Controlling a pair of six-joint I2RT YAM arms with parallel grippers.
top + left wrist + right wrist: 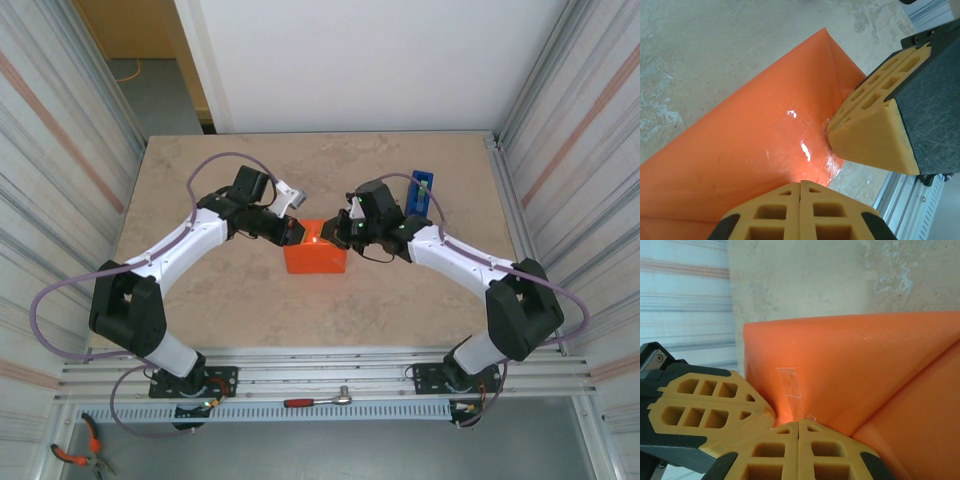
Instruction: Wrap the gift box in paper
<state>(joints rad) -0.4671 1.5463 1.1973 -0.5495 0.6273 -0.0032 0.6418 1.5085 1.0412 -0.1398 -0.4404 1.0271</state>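
Top external: my left claw (293, 231) and right claw (341, 232), each pressed together, touch the paper (315, 260) folded over the hidden gift box, centre of the table (200, 300). Tape (790, 384) holds one seam; ends probably remain.

A: Where does the top view sit?
B: High above and behind the arms, facing down on the whole table (200, 300); bases along the bottom edge; the paper (315, 260) small at centre.
A: The left wrist view?
B: Very close, looking past the left gripper (800, 183) at bottom centre; bare table upper left.
A: The right wrist?
B: Equally near; right gripper (799, 421) bottom centre; wall panels (685, 290) upper left.
A: Shared ground?
B: All three see the paper; one wrist view has the right arm's fingers (870, 130) at its right, the other the left arm's fingers (705, 405) lower left.
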